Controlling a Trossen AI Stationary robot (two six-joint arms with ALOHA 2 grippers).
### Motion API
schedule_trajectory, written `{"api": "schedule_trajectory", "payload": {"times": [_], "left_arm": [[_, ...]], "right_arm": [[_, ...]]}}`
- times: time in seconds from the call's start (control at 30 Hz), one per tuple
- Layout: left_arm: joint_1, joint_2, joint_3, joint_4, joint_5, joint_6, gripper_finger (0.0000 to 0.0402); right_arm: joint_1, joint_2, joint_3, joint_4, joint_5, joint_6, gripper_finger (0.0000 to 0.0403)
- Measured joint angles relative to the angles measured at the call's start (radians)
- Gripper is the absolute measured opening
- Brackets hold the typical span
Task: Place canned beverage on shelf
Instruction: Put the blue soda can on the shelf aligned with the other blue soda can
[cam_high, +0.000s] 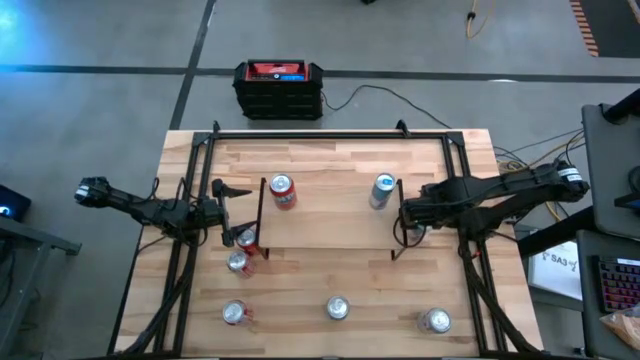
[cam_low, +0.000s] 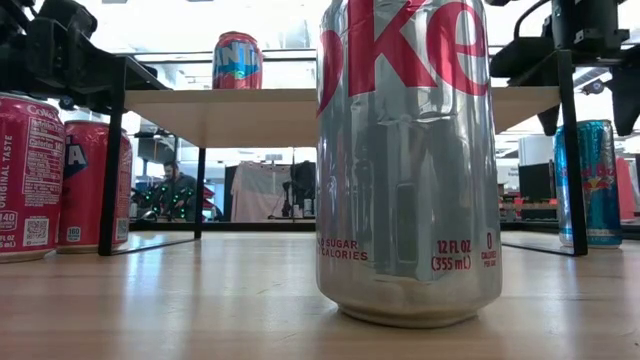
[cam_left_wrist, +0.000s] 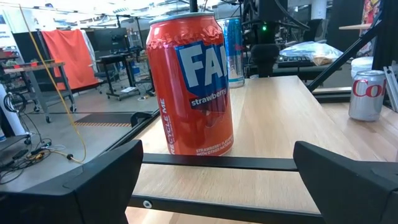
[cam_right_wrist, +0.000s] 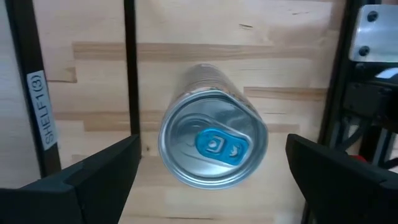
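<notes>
Wooden surface (cam_high: 330, 285) carries the shelf (cam_high: 330, 215), bearing a strawberry Fanta can (cam_high: 283, 191) and a blue-tabbed slim can (cam_high: 382, 190). Left tool (cam_high: 222, 213) spread beside the Fanta; right tool (cam_right_wrist: 211, 165) spread above the slim can. Judged rigid, light, slippery, dentable: grip mid-body.

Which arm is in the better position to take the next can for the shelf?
Right. The right gripper is open above the blue-tab can, which stands on the table beside the shelf. The left gripper faces the red can already on the shelf.
</notes>
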Motion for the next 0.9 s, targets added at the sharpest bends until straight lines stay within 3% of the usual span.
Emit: {"api": "schedule_trajectory", "payload": {"times": [0.57, 0.9], "left_arm": [[0.000, 0.000, 0.000, 0.000, 0.000, 0.000, 0.0400], [0.000, 0.000, 0.000, 0.000, 0.000, 0.000, 0.0400]], "right_arm": [[0.000, -0.003, -0.026, 0.032, 0.027, 0.099, 0.0381], [0.000, -0.002, -0.027, 0.036, 0.029, 0.136, 0.0290]]}}
